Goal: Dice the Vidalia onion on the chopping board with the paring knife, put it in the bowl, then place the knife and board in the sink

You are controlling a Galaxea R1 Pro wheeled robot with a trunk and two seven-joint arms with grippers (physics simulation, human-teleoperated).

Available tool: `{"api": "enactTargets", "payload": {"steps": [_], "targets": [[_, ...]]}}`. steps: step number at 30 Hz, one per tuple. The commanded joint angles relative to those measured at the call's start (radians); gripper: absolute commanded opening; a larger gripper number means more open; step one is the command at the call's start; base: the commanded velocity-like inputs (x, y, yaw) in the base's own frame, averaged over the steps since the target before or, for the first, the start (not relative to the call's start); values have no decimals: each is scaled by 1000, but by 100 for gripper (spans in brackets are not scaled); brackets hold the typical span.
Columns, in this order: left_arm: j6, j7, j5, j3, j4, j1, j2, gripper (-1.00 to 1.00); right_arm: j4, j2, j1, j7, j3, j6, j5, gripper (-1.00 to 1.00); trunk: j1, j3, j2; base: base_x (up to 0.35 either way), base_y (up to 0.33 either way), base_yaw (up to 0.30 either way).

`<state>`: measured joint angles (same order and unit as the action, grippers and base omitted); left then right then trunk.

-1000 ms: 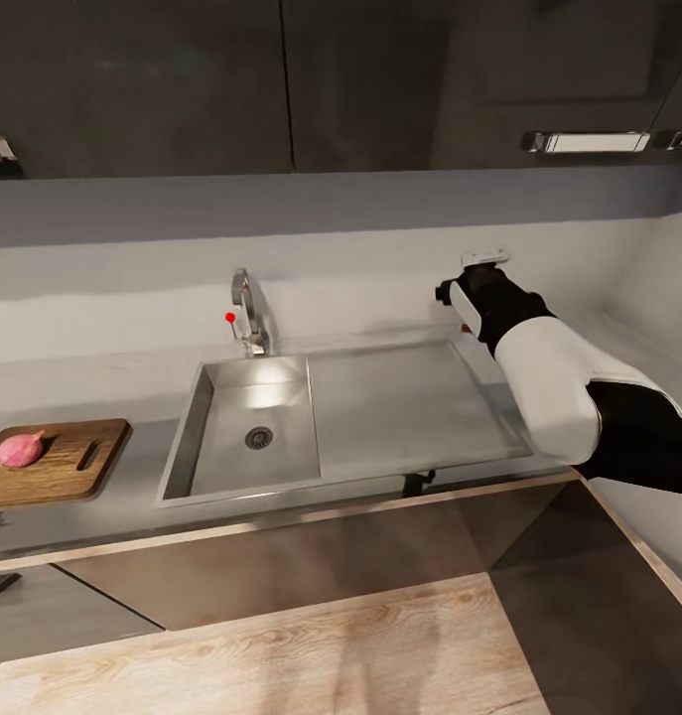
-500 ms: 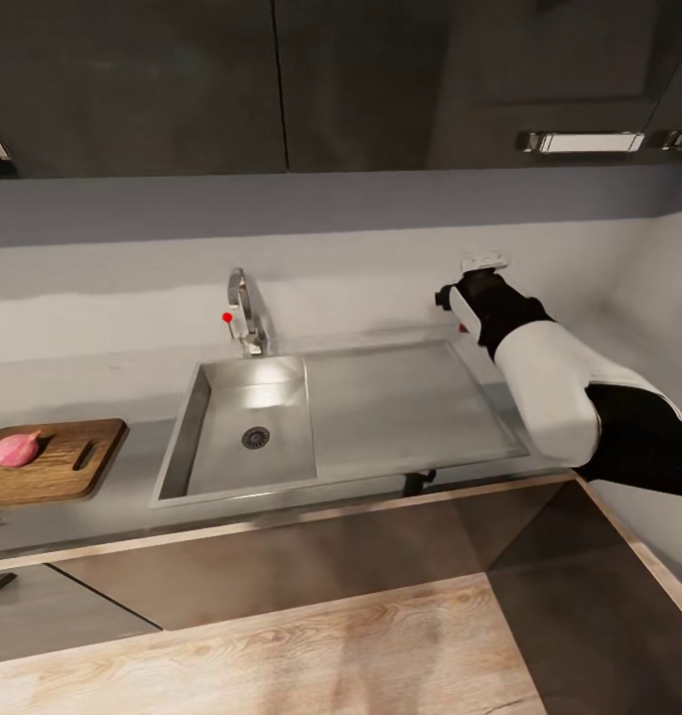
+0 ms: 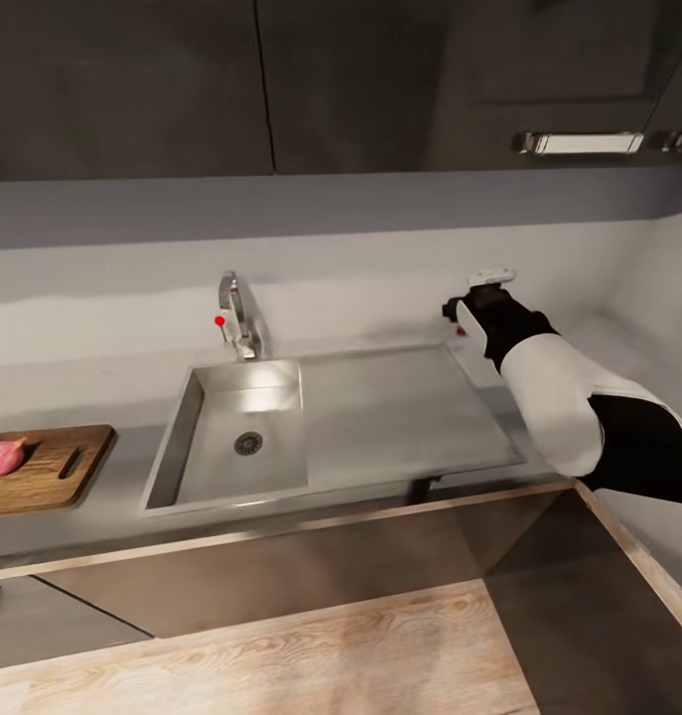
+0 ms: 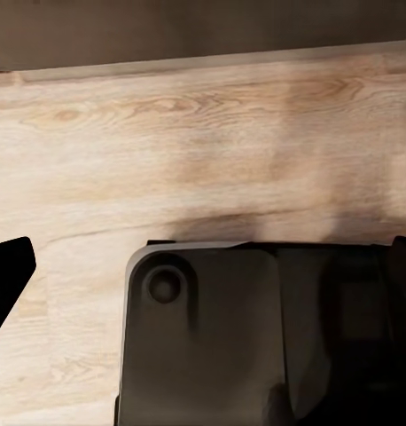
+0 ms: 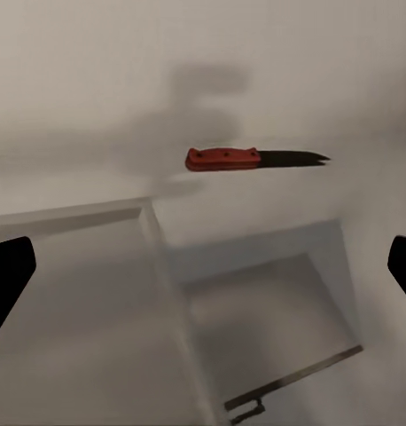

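- A kitchen: a long grey glossy worktop (image 3: 102, 392) runs beneath dark wall cabinets (image 3: 281, 84), with dark base cabinets (image 3: 311, 566) under it and pale wood floor (image 3: 311, 655) in the foreground.
- The right claw (image 3: 477, 298) is raised at the end of the black-and-white right arm (image 3: 554, 392), at about 2 o'clock from the sink, close to the grey back wall (image 3: 360, 283). In the right wrist view its two dark fingertips (image 5: 8, 280) sit at opposite edges of the picture, spread wide apart with nothing between them.
- Ahead of that claw lies the paring knife (image 5: 252, 159), reddish handle and short dark blade, flat on the grey worktop beyond the corner of the steel drainboard.
- The left claw: its camera looks down at the wood floor and a dark grey part of the robot's base (image 4: 212, 337); two dark fingertips show at opposite edges of the picture, and this claw is open.
- The sink (image 3: 197, 397) sits at mid-worktop, its basin with a round drain (image 3: 247, 443), the flat drainboard (image 3: 400, 412) at 3 o'clock of the basin, the chrome tap (image 3: 236, 318) with a red knob at 12 o'clock.
- At 9 o'clock from the sink, well apart, lies the chopping board (image 3: 58, 467), slot handle toward the sink.
- The Vidalia onion (image 3: 3, 456) rests whole on the board's far-left part.
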<state>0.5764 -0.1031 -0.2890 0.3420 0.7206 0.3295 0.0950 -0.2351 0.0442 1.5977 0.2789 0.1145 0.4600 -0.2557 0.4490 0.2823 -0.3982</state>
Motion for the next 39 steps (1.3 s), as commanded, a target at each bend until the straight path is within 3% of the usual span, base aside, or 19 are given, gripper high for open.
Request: {"api": "enactTargets", "payload": {"steps": [1,16,25,39], "targets": [[2,-10,-2,7,2,-1,2,100,-1,1,0,-1,8,5,-10,100,1,2,-2,216,-186,0],[2,-10,-2,8,3,-1,2,100,-1,0,-29,-3,8,-1,-10,100,1,2,-2,237,-204,0],[2,-10,-2,7,3,-1,2,100,-1,0,-76,-3,8,-50,-9,100,1,2,-2,231,-21,0],[2,-10,-2,7,4,0,3,100,-1,0,-86,-3,8,-63,-9,100,1,2,-2,200,-83,0]]}}
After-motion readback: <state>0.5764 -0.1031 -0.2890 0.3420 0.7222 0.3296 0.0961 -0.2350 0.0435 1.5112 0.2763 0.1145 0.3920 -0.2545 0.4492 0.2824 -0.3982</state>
